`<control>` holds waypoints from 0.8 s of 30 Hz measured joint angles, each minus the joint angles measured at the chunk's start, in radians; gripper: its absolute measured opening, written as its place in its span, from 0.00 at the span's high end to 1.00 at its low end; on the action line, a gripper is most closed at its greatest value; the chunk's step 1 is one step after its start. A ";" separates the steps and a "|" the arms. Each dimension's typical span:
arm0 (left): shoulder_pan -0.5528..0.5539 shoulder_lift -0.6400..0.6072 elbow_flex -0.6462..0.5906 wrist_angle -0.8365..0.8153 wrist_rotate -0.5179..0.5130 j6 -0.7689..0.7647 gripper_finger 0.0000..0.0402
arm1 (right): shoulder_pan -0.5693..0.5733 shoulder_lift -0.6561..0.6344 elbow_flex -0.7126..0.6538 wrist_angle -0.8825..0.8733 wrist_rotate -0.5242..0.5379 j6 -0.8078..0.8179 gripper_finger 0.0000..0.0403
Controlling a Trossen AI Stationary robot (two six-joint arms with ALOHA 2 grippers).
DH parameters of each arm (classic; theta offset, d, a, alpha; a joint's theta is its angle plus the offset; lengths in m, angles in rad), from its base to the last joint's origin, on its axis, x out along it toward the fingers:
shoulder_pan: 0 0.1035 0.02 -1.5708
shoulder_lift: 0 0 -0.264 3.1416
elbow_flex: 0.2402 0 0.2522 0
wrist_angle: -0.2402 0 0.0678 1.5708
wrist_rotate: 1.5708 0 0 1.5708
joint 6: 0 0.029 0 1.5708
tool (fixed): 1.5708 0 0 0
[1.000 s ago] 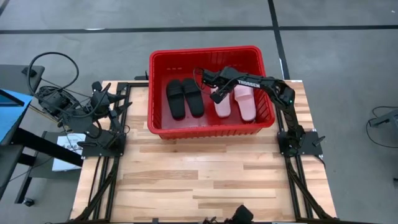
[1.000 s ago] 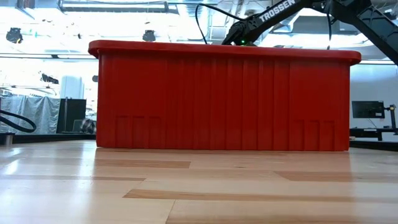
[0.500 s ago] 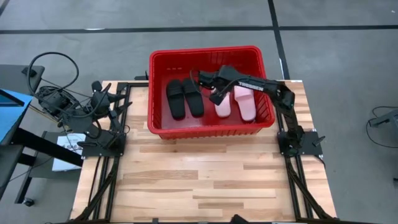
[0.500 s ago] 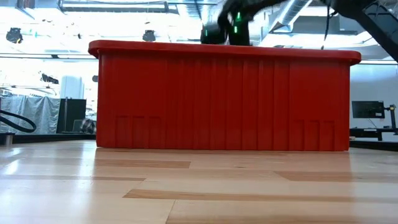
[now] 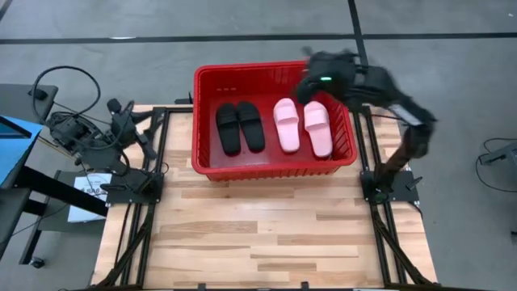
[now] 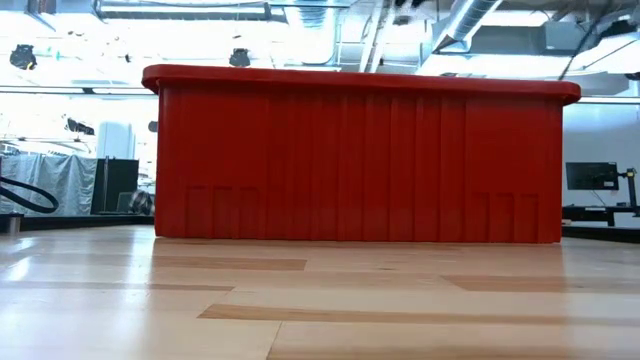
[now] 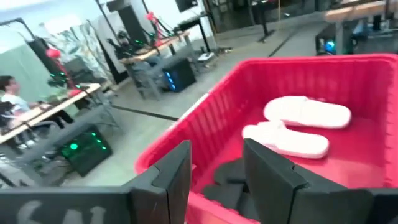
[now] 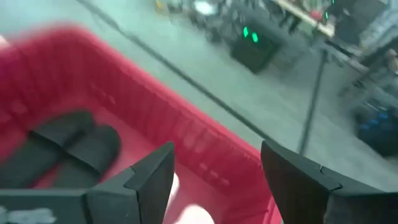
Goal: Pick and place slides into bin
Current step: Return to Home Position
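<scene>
Below the spread, empty right pincer [image 8: 217, 149], black and pink slide sandals [image 5: 285, 125] lie in the red plastic bin [image 5: 266, 170]; a low retreat could clip its rim. Left pincer [image 7: 216, 149] idles, only partly open.

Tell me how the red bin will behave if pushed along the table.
The red bin would probably slide, not tip: its base sits broad and flat on the table. Likely light for its size, holding only four slides.

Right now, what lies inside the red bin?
In the bin, flat on its base: two black slides side by side, two pink slides beside them. The base under them is bare.
</scene>
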 joint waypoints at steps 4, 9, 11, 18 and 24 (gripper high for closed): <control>0.000 -0.046 0.041 -0.004 0.000 0.040 0.66 | 0.061 -0.132 0.000 -0.011 -0.002 0.036 0.42; 0.000 -0.140 0.084 -0.007 0.023 0.053 0.66 | 0.122 -0.235 -0.001 -0.155 -0.027 0.186 0.42; 0.000 -0.190 0.074 -0.024 0.025 0.021 0.66 | 0.123 -0.269 -0.011 -0.171 -0.093 0.195 0.42; 0.000 -0.373 -0.161 0.047 0.088 -0.102 0.66 | 0.151 -0.468 -0.201 0.151 -0.513 0.045 0.42; 0.000 -0.470 -0.424 0.363 0.257 0.019 0.66 | 0.196 -0.663 -0.571 0.585 -0.826 -0.076 0.42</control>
